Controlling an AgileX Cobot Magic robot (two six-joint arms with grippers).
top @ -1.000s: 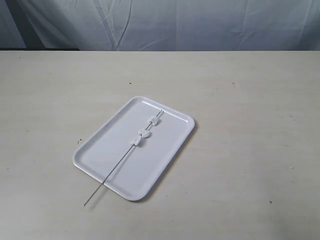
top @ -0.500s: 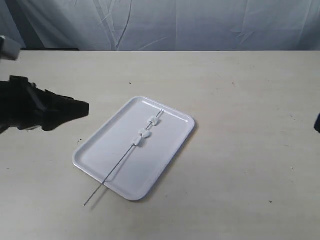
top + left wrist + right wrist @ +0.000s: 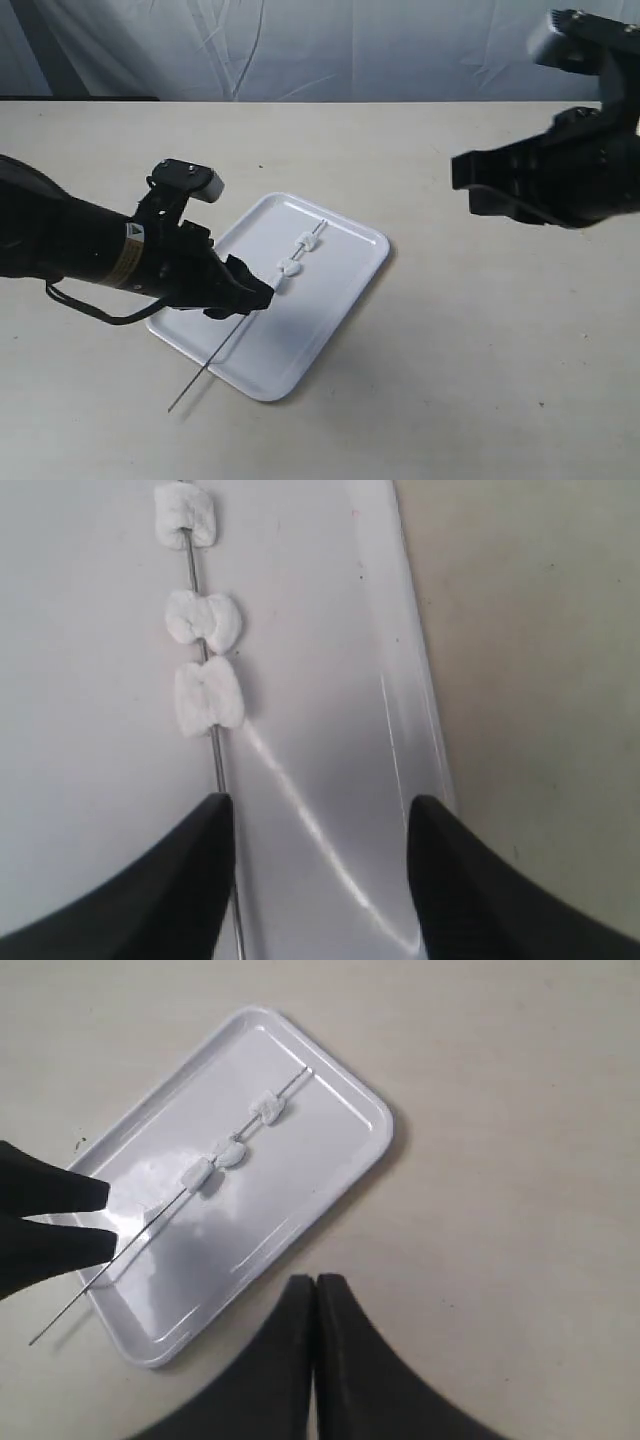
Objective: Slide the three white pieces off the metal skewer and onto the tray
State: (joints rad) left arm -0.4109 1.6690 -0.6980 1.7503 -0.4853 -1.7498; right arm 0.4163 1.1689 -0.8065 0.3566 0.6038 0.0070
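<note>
- Three white pieces (image 3: 203, 620), threaded in a row on the metal skewer (image 3: 215, 760). All three lie just ahead of the tips of the left pincer (image 3: 318, 808). The nearest is close to those tips, and none is touched.
- One metal skewer, thin and straight, lying slantwise along the tray (image 3: 340, 290) at the centre of the exterior frame. Its lower-left end juts past the tray rim over the table (image 3: 450, 350).
- One tray, white, rectangular with rounded corners, flat on the table.
- One left pincer, jaws wide, holding nothing, low over the lower-left half of the tray. The skewer passes between its fingers, hard by the inner edge of one finger (image 3: 190, 880). Whether they touch cannot be told.
- One right pincer (image 3: 315, 1282), fingers pressed together, empty. It sits in the upper right of the exterior frame, raised above the table and well apart from the tray and skewer.
- One table, pale and matt, carrying the tray.
</note>
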